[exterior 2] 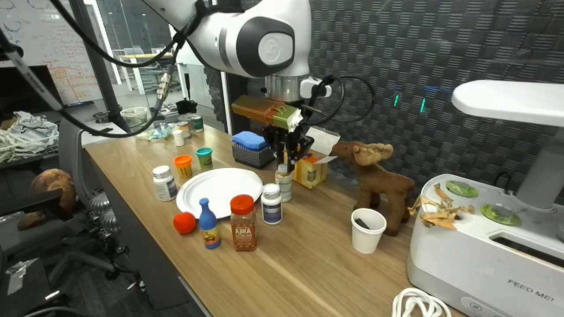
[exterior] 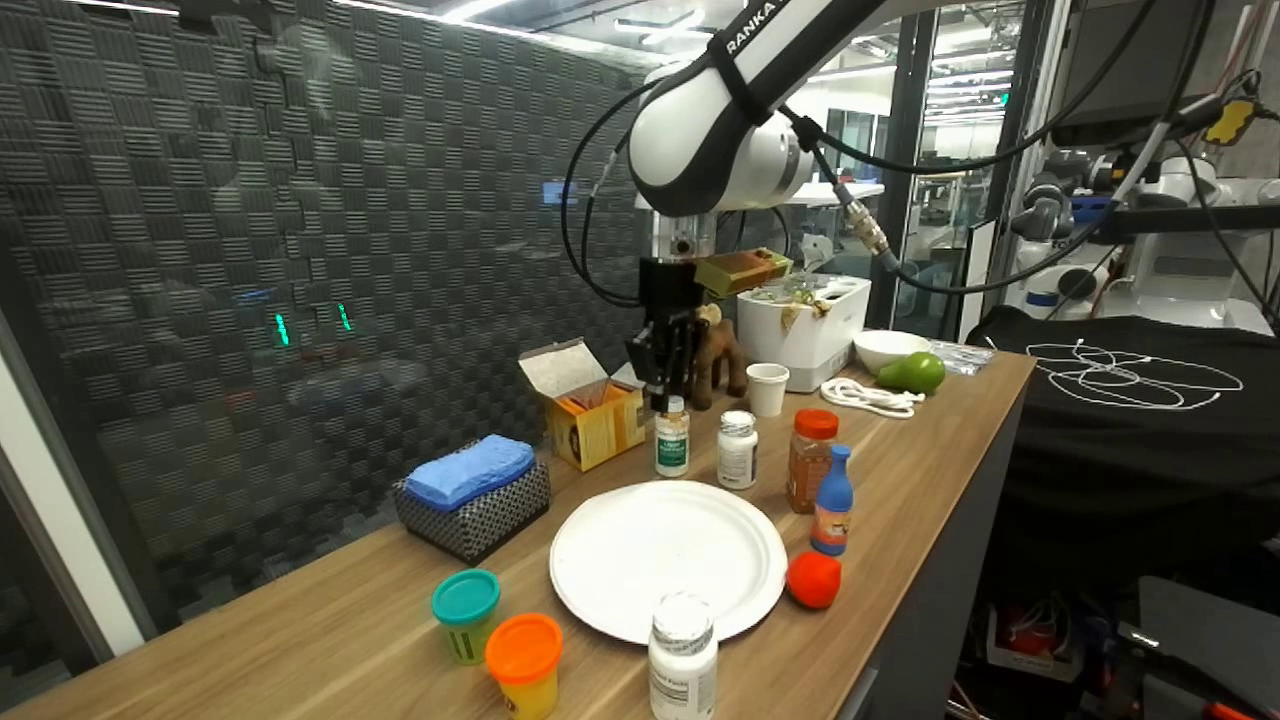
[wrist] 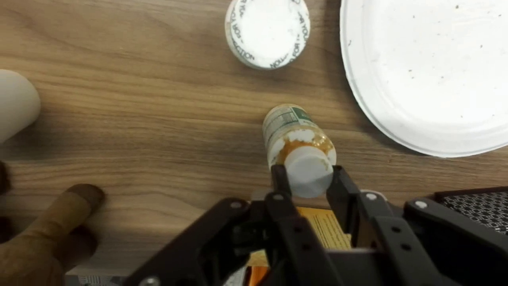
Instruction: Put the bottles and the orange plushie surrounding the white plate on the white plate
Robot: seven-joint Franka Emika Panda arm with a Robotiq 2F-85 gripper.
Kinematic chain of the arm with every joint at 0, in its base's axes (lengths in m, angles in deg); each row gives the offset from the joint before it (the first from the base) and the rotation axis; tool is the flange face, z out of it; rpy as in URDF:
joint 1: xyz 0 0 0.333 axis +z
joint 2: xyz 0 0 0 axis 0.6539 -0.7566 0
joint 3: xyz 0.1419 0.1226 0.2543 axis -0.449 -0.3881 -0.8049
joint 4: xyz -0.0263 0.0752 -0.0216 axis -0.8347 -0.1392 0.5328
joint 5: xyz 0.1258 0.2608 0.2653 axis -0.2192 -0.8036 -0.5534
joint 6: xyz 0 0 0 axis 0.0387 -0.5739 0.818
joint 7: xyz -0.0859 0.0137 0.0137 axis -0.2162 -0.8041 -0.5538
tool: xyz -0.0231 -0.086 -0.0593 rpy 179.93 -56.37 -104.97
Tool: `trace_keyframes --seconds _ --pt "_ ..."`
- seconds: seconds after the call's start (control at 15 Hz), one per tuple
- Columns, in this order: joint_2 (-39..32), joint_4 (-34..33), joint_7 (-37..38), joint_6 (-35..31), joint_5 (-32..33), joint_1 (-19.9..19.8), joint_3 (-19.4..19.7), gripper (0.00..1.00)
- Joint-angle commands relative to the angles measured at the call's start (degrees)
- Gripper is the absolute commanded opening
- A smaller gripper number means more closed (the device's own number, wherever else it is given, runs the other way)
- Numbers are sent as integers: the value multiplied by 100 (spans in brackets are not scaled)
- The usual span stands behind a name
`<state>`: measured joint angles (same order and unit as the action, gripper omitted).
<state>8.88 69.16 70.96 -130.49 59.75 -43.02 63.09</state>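
Note:
The white plate lies on the wooden table with nothing on it. My gripper points down with its fingers against both sides of the white cap of a green-label bottle. That bottle stands upright on the table beside the plate. A white bottle, a red-capped jar, a blue bottle and the orange-red round plushie stand around the plate. Another white bottle, an orange-lidded jar and a teal-lidded green jar stand at the plate's other side.
An open yellow carton stands close behind the gripper. A black box with a blue cloth is near the plate. A brown moose plushie, a paper cup and a white planter stand further along the table.

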Motion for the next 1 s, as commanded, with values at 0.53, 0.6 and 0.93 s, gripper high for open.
trace_keyframes --seconds 0.53,0.6,0.93 --pt "517 -97 1141 347 1049 675 118 8" --pt "581 -89 1201 434 1047 746 72 8" --pt "866 183 1527 984 817 1003 -181 8"
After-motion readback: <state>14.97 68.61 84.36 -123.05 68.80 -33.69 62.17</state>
